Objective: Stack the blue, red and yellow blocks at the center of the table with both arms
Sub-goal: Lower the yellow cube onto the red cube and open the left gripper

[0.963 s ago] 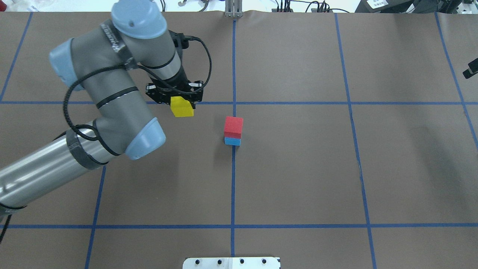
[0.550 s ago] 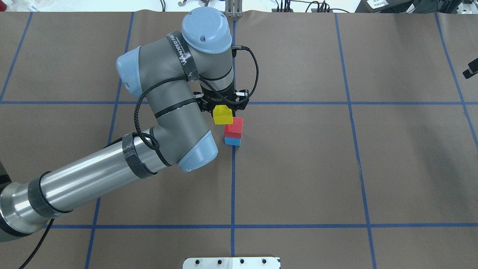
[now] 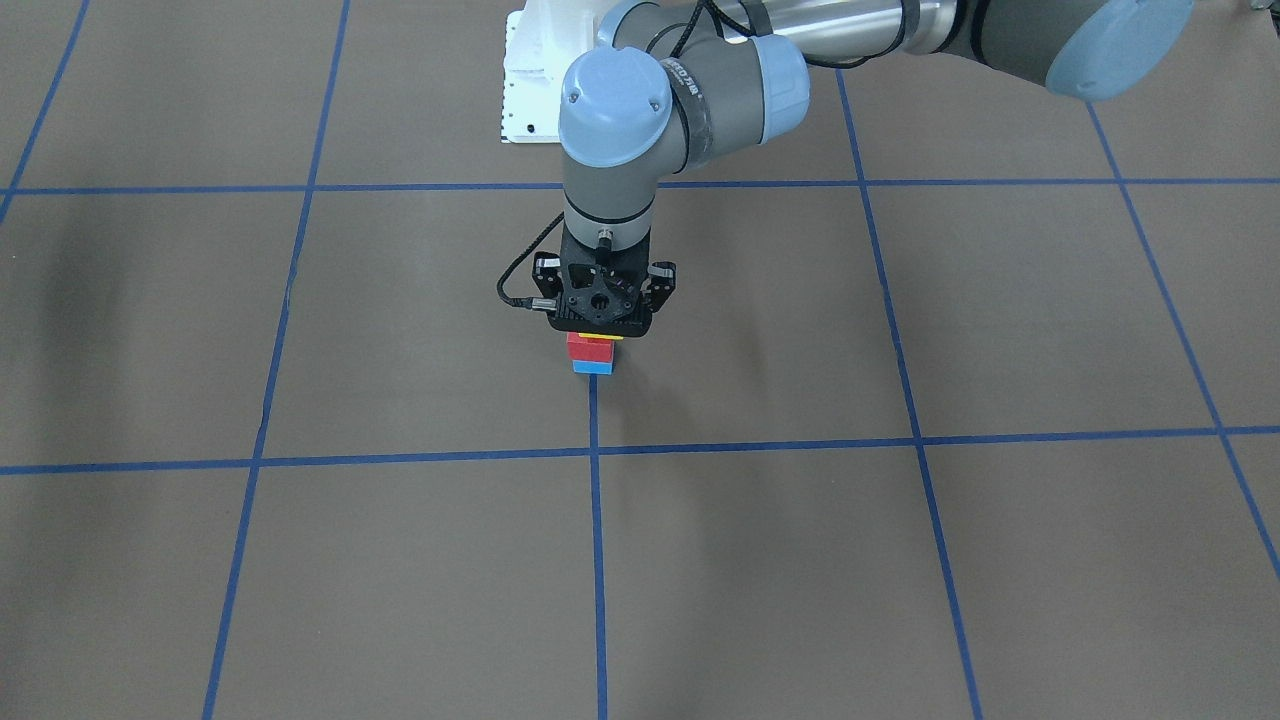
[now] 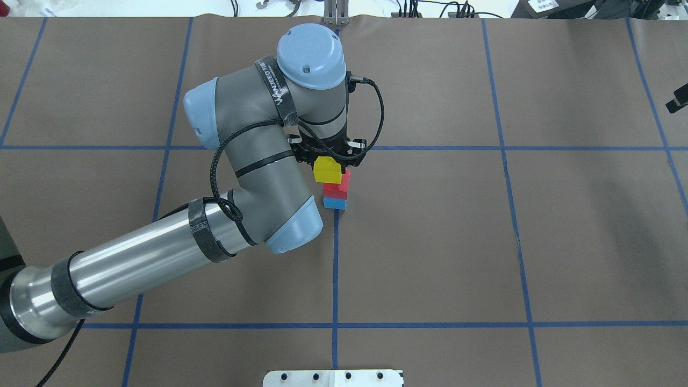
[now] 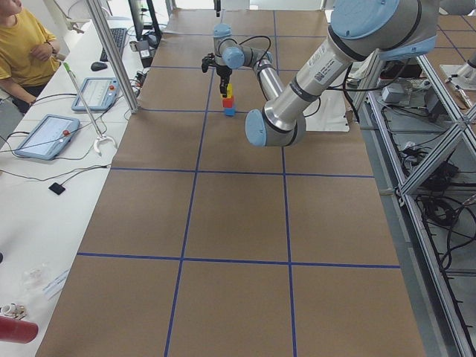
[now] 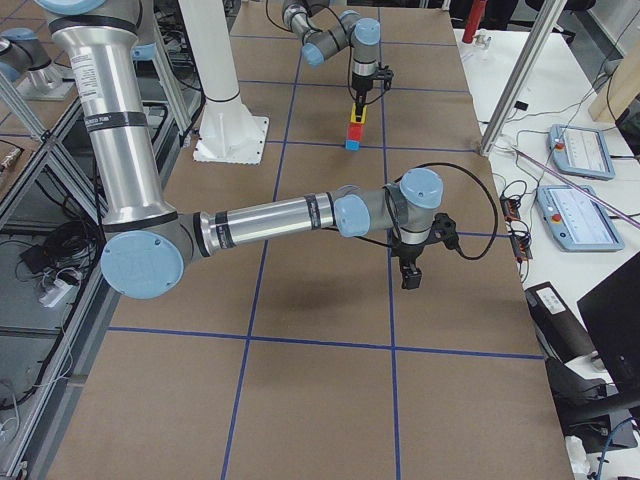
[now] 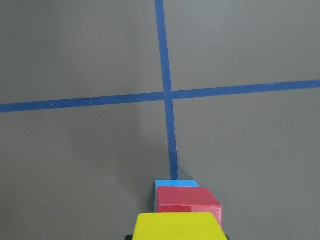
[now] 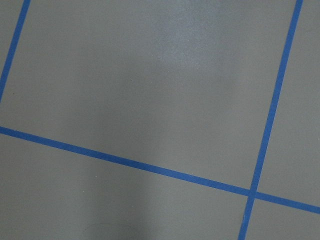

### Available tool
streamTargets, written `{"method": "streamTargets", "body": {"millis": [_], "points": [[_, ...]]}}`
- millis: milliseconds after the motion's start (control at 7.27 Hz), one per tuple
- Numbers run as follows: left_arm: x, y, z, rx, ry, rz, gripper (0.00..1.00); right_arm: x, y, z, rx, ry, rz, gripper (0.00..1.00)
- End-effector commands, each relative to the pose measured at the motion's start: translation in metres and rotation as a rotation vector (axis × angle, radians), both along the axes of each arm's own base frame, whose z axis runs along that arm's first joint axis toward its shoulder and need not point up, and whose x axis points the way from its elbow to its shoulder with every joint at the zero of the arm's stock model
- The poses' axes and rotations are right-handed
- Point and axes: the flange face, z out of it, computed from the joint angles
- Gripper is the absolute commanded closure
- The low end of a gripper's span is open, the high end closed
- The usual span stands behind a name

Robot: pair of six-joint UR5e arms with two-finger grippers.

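A red block (image 4: 339,186) sits on a blue block (image 4: 334,203) on a tape line near the table's center. My left gripper (image 4: 329,161) is shut on a yellow block (image 4: 327,170) and holds it right over the red block. I cannot tell whether the two touch. The front view shows the left gripper (image 3: 600,322) with a sliver of the yellow block (image 3: 597,336) above the red block (image 3: 588,348) and the blue block (image 3: 592,367). The left wrist view shows the yellow block (image 7: 177,226), the red block (image 7: 187,204) and the blue block (image 7: 175,183). My right gripper (image 6: 410,278) hangs over bare table far to the right. I cannot tell whether it is open or shut.
Brown table cover with blue tape grid lines (image 4: 335,269). A white mounting plate (image 4: 333,378) lies at the near edge. Tablets and cables lie beyond the far table edge (image 6: 570,150). A person in yellow (image 5: 26,44) stands off the table.
My left arm has swung right with the yellow block, from well left of the stack to right over the red block. The stack has not moved.
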Motion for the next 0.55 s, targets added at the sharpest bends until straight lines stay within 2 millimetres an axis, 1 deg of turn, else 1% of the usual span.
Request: {"method": "streamTargets", "body": {"millis": [0, 138, 413], "points": [[0.009, 0.004, 0.001, 0.005, -0.005, 0.018, 0.55, 0.000, 0.000, 0.000, -0.001, 0.000, 0.000, 0.00], [0.010, 0.003, 0.000, 0.004, -0.007, 0.018, 0.50, 0.000, 0.000, -0.001, 0.000, 0.000, 0.000, 0.00], [0.021, -0.004, -0.009, -0.004, -0.018, 0.019, 0.42, 0.000, 0.000, 0.000, 0.000, 0.000, 0.000, 0.00]]}}
